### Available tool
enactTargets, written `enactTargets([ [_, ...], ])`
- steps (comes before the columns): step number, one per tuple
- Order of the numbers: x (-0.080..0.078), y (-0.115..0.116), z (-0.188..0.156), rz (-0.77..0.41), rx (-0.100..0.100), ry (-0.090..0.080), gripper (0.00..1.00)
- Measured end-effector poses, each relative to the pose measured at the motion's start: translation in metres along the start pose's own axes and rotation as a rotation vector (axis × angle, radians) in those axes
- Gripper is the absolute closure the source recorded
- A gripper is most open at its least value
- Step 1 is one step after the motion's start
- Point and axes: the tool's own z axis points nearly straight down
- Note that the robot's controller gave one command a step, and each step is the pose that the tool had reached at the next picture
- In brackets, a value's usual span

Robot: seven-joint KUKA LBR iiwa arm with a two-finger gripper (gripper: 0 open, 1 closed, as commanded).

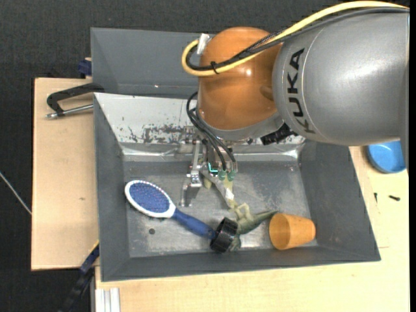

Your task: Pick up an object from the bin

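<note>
The robot's two-finger pincer [209,197] hangs spread and empty over the middle of the grey metal bin [110,194], apparently poised to close on whatever lies below. Closest, on its near-left side, lies a blue-and-white oval plastic hairbrush [151,199], its handle pointing right toward a black round cap [224,236]. A green-and-cream soft item [250,216] and an orange tapered plastic cup [292,231] rest at the near right.
</note>
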Motion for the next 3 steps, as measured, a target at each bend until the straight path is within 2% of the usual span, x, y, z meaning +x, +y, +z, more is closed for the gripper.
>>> enactTargets([
  [1, 0.034, 0.003, 0.136, -0.196, 0.002, -0.007, 0.0],
  [2, 0.033, 0.004, 0.133, -0.194, 0.0, -0.01, 1.0],
  [3, 0.031, 0.004, -0.005, -0.153, -0.003, -0.019, 1.0],
])
